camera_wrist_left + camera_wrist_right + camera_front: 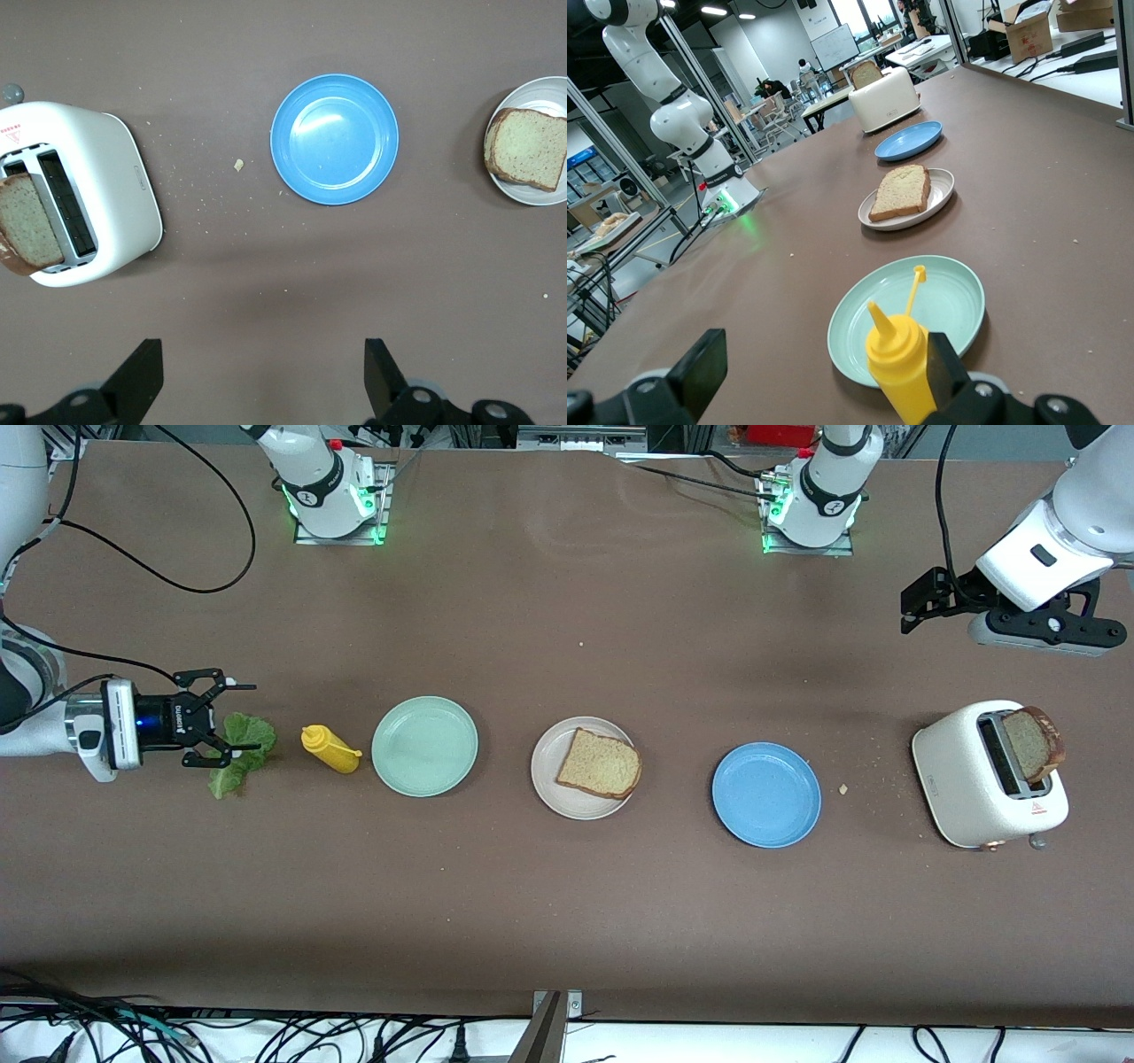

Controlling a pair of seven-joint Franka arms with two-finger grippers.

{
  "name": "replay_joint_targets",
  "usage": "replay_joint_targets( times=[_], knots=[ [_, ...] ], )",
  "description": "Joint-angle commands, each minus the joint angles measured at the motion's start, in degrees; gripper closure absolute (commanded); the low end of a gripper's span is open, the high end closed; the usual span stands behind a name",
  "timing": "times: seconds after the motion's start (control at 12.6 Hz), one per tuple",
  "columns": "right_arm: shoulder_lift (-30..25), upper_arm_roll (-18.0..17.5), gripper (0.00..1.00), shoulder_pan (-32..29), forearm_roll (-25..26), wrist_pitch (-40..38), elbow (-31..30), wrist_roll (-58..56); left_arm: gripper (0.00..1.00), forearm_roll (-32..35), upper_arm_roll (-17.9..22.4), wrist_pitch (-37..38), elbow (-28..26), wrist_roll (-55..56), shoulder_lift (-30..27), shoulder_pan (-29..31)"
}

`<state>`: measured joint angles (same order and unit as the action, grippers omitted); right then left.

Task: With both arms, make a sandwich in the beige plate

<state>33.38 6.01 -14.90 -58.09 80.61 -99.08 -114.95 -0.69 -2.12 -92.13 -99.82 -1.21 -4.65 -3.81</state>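
Observation:
One slice of brown bread [600, 763] [529, 148] [902, 191] lies on the beige plate [545, 766] [532, 93] [943, 190] at mid-table. A second slice [1032, 742] [31, 221] stands up out of the white toaster [988, 775] [97, 190] [884, 99] at the left arm's end. The green lettuce leaf [237, 762] lies on the table at the right arm's end. My right gripper [232, 724] [824, 381] is level, low and open, its fingers over the leaf. My left gripper [912, 605] [264, 381] hangs open and empty over bare table near the toaster.
A yellow squeeze bottle [330, 748] [899, 363] stands just past the right gripper's tips, then a pale green plate [424, 745] [948, 301]. A blue plate [766, 794] [335, 139] [910, 140] sits between the beige plate and the toaster. Crumbs lie near the toaster.

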Motion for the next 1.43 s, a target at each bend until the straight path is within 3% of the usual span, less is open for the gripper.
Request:
replay_joint_targets(
  times=[0.0,0.87,1.35],
  knots=[
    [-0.5,-0.29,0.0,-0.57,-0.88,2.0,-3.56,-4.31,0.0,-0.63,-0.16,-0.51,-0.46,0.16,-0.71,-0.67],
    [5.29,-1.26,0.0,-0.57,-3.34,6.57,-3.93,-11.97,0.0,-0.54,-0.43,-0.69,0.59,-0.1,-0.01,-0.49],
    [8.54,-1.96,0.0,0.13,-7.38,7.36,-3.49,-13.37,0.0,-0.45,-0.34,-0.42,0.59,-0.46,-0.1,-0.23]
  ],
)
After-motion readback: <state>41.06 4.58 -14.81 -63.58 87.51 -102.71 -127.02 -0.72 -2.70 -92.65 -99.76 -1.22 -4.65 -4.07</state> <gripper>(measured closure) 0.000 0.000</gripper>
